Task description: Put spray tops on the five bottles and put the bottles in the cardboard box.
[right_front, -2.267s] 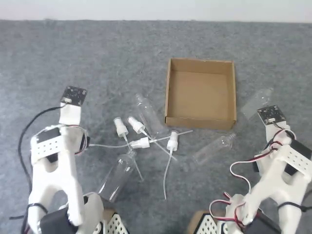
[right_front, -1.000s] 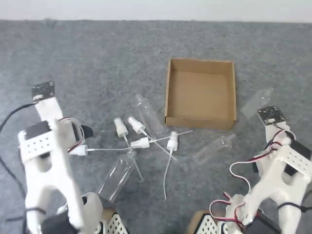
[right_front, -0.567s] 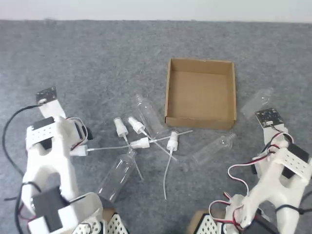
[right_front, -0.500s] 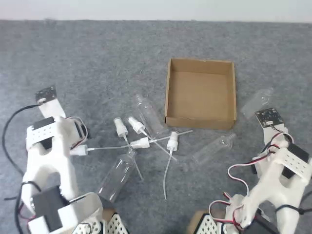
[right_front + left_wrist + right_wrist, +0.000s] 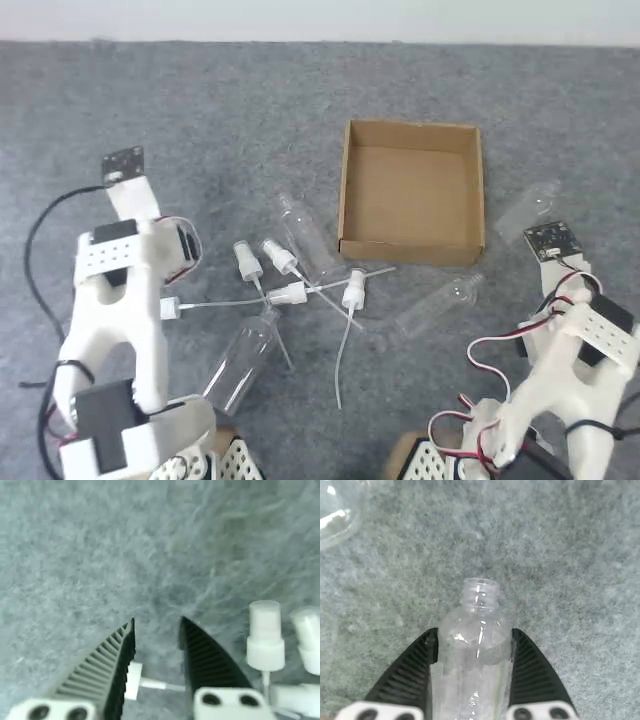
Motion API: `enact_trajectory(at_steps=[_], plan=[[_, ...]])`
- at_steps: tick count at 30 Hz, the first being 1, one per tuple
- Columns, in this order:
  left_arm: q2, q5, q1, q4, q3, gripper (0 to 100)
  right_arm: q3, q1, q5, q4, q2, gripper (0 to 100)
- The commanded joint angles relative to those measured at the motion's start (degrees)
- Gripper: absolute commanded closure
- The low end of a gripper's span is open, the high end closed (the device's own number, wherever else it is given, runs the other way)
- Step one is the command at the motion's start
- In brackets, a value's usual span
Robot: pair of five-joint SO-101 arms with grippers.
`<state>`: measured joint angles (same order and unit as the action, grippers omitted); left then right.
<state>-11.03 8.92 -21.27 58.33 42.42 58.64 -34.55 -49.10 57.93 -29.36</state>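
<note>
Bottles all sit outside the cardboard box point(image 5: 345, 200), necks bare. Right tool point(image 5: 474, 635) is clamped on the held bottle point(image 5: 479, 650), jaws pressing both sides, neck pointing away from the wrist. Four lie flat on the grey surface point(image 5: 200, 120): long bottle point(image 5: 240, 360), box-side bottle point(image 5: 308, 238), front bottle point(image 5: 440, 305), far bottle point(image 5: 528, 210). Clustered spray tops point(image 5: 288, 293) (four, tubes crossing) lie between long bottle and box-side bottle. Left tool point(image 5: 156, 621) has jaws spread, not yet around the lone spray top point(image 5: 132, 680) lying on the surface.
</note>
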Motion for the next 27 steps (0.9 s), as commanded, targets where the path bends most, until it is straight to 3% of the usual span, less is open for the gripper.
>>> enact_trajectory(at_steps=[1, 9, 13, 18, 27], plan=[[-1.1, 0.0, -2.8, 7.2, -4.9, 79, 0.0, 0.1, -0.4, -0.9, -0.7, 99.1], [-0.4, -4.7, -11.9, 10.0, -4.1, 79, 2.8, 0.6, -0.4, -2.1, -1.3, 99.1], [-0.4, -6.3, -9.3, 7.6, 1.5, 79, 6.2, 0.4, -0.4, -7.7, -1.3, 99.1], [-0.4, -8.0, -6.6, -5.4, 11.5, 81, 7.4, 0.5, -0.4, -9.5, -1.4, 99.1], [-0.4, -10.0, -6.7, -4.9, 6.5, 87, 7.4, 0.4, -0.4, -9.5, -1.4, 99.1]])
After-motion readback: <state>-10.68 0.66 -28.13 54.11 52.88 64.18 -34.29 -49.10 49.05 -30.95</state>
